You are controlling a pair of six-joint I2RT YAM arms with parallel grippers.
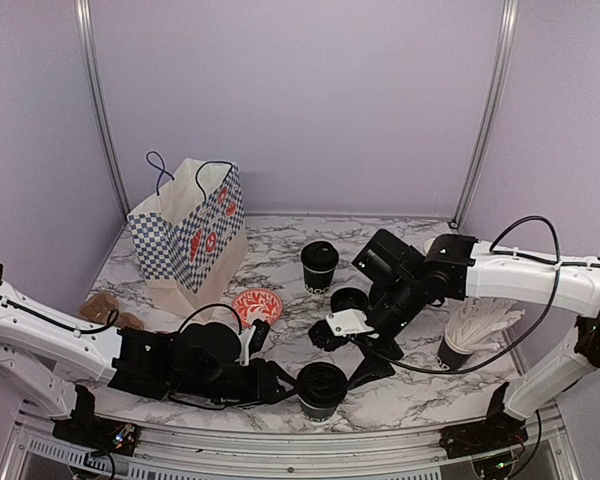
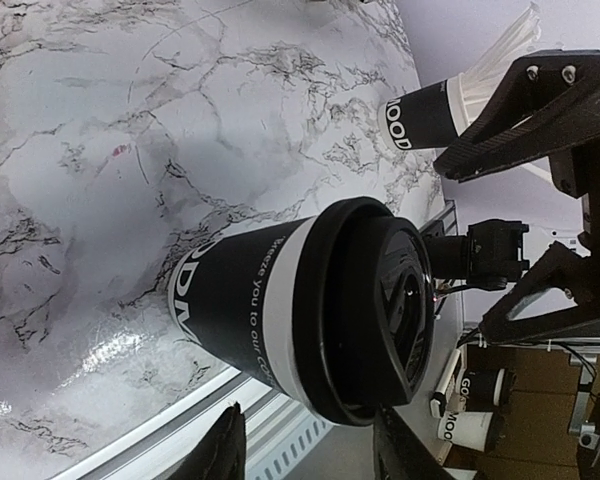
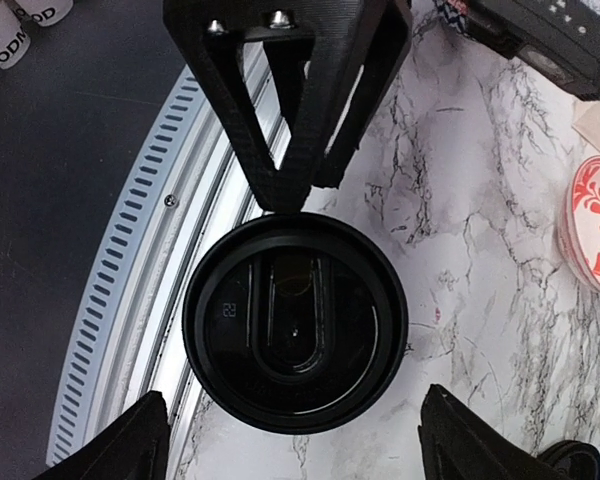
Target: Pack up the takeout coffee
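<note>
Black lidded cup, right tool wide above it, left tool part-open beside

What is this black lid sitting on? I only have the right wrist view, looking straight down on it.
Observer: It's on a black paper cup with white lettering. The cup stands upright near the front edge of the table. The left wrist view shows its side.
Operator: Any other coffee in sight?
Observer: Yes, a second lidded cup stands upright farther back, around mid-table.
Operator: Where's the bag?
Observer: The checked paper bag stands upright at the back left, behind and left of the red patterned bowl.
</note>
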